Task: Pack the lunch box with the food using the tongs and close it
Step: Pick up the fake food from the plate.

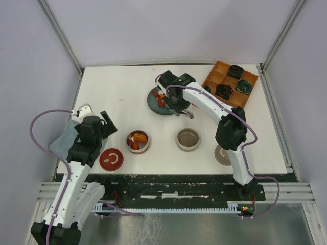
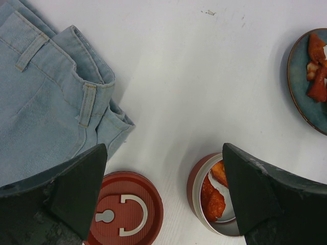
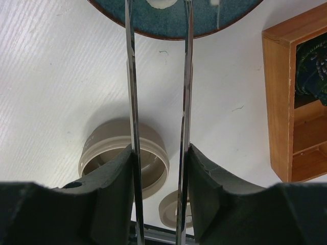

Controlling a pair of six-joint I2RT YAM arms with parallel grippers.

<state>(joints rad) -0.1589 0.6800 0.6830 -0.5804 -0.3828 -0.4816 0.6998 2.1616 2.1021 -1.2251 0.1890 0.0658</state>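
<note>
Over plate [image 3: 168, 20], tongs [image 3: 132, 102] in right end effector [image 3: 159, 158]

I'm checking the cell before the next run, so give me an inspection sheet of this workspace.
Surface: white table, faint scuffs.
Job's things: blue plate with food; red tub partly filled, red lid beside it; beige tub looks empty, beige lid apart from it.
Clutter: jeans at the left edge; wooden tray of dark rosettes.
Grippers: left gripper open, holding nothing; right gripper shut on the tongs, tips over the plate.
Cables: purple cable looped along each arm.
Surroundings: plain walls.
</note>
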